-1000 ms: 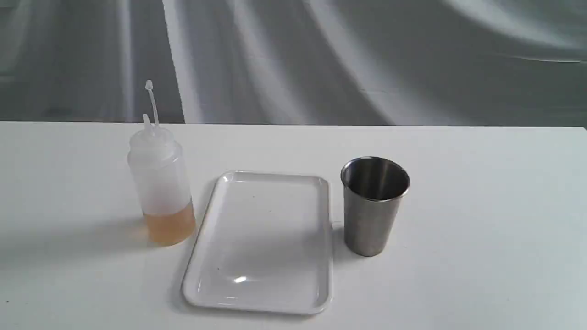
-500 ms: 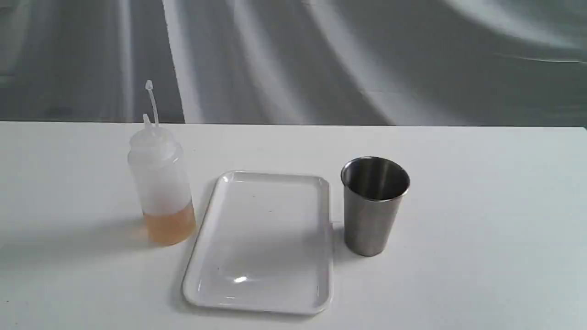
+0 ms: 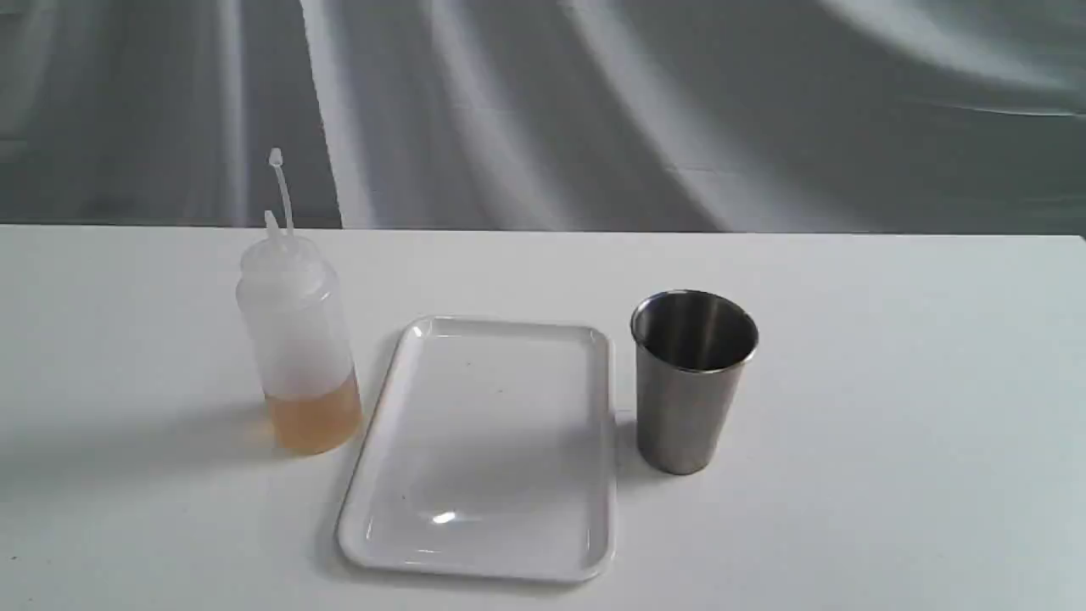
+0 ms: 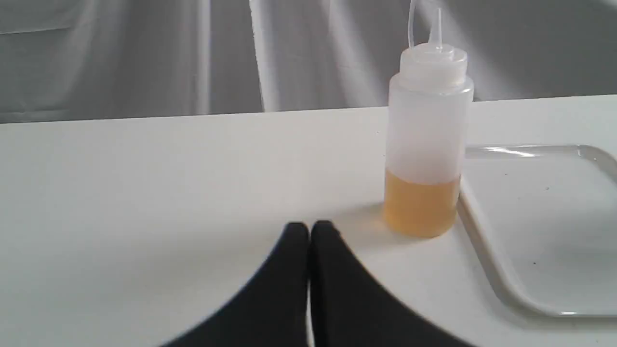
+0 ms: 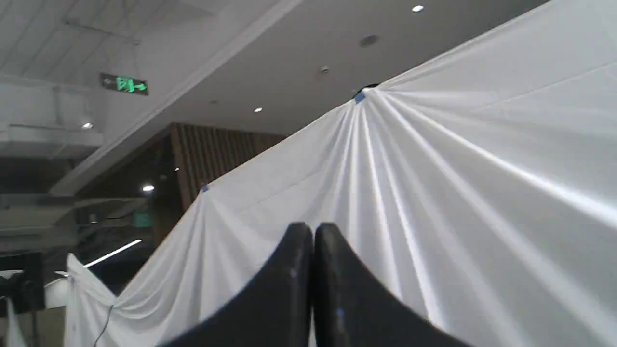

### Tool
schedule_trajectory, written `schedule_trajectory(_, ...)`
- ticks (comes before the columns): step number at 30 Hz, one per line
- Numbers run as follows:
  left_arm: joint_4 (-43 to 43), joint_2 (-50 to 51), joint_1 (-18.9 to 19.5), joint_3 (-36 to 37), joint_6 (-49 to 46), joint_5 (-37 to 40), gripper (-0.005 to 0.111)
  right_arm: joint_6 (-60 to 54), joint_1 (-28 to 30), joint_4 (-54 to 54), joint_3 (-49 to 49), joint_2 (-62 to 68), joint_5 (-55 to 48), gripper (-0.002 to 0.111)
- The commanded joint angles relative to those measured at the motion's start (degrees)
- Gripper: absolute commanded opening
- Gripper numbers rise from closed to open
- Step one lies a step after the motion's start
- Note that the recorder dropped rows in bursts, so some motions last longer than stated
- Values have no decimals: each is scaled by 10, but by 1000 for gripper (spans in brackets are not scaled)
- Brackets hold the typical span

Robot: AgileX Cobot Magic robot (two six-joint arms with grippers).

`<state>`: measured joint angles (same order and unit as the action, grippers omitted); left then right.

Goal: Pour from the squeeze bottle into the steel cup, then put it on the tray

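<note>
The squeeze bottle (image 3: pixel 297 339) stands upright on the white table, left of the tray (image 3: pixel 488 445), with amber liquid in its lower part and its cap strap sticking up. The steel cup (image 3: pixel 691 378) stands upright just right of the tray. Neither arm shows in the exterior view. In the left wrist view my left gripper (image 4: pixel 309 226) is shut and empty, well above the table, a short way from the bottle (image 4: pixel 426 140), which stands beside the tray's rim (image 4: pixel 487 270). My right gripper (image 5: pixel 312 227) is shut and empty, pointing up at a draped white cloth.
A grey draped curtain (image 3: pixel 543 110) hangs behind the table's far edge (image 3: pixel 543 229). The right wrist view takes in a ceiling with a green exit sign (image 5: pixel 126 84) and the white cloth (image 5: pixel 434 183).
</note>
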<state>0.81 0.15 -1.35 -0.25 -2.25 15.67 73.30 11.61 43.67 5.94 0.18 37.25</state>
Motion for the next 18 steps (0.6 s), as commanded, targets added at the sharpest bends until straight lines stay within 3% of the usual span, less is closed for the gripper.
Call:
schedule_trajectory(1,1,-1,1,3,3,-4,0,80,3,84,46,-2,6,0)
schedule_trajectory(9,1,-1,1,3,3,-4,0,295,3,187,195,-2,-96,0)
schedule_trajectory(13,1,-1,1,3,2,-4,0,386,3,280,288,13,-112,0)
schedule_trajectory(18,1,-1,1,3,2,-4,0,463,3,312,380,66,-114,0)
